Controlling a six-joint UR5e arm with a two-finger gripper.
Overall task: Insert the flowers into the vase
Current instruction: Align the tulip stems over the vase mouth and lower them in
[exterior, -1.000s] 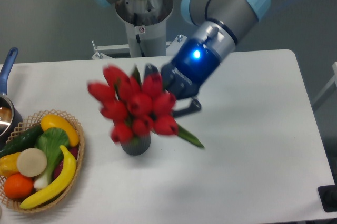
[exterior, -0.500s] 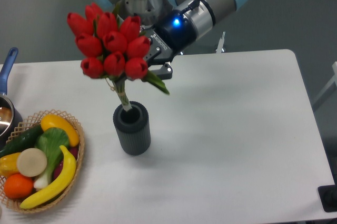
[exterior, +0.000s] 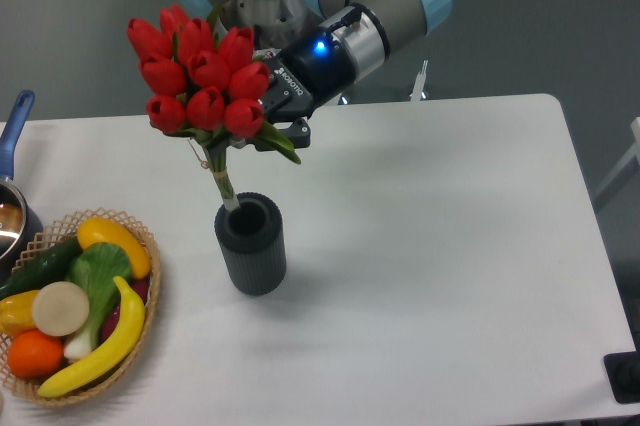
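Note:
The flowers (exterior: pixel 200 71), a bunch of red tulips with green leaves, hang tilted above the vase (exterior: pixel 252 246). Their bound stems slant down and the stem end sits just inside the vase's round opening at its left rim. The vase is a dark grey ribbed cylinder standing upright on the white table. My gripper (exterior: pixel 264 118) comes in from the right, shut on the flowers just under the blooms, and the leaves partly hide its fingers.
A wicker basket (exterior: pixel 148 291) of fruit and vegetables stands at the front left, close to the vase. A pot with a blue handle (exterior: pixel 12 121) pokes in at the left edge. The arm's base (exterior: pixel 262 6) rises behind the table.
The flowers are still held above the vase, with the gripper moving to the left. Only the stem end is at the opening.

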